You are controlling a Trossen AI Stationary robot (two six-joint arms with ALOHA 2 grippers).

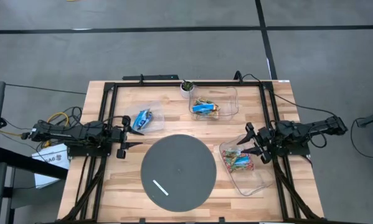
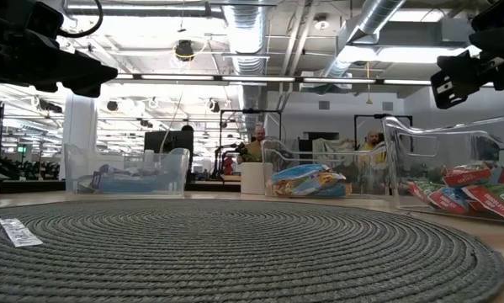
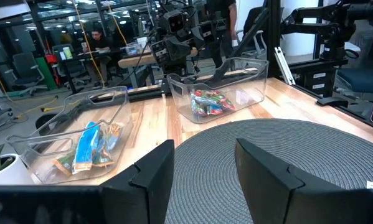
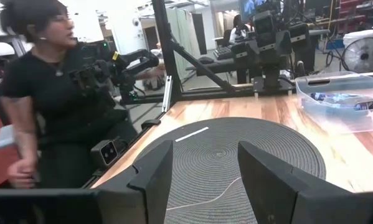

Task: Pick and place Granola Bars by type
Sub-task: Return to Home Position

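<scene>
Around the round mat (image 1: 178, 155), sorted one wrapper type per clear bin (image 1: 256, 185): blue-and-white Granola Bars (image 1: 142, 119) at eleven o'clock, bright blue bars (image 1: 205, 109) at one, red multicoloured bars (image 1: 238, 162) at three; at ten and two, left gripper (image 1: 131, 132) and right gripper (image 1: 243, 140) partly open, empty, seemingly parked, sorting apparently complete.

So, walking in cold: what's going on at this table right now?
Nothing is being handled. Both arms wait at the table's sides, left pincer and right pincer open and empty. The granola bars lie sorted in three clear bins: blue-and-white ones in the left bin, bright blue ones in the far bin, red multicoloured ones in the right bin. Only a white stick lies on the round mat.
</scene>
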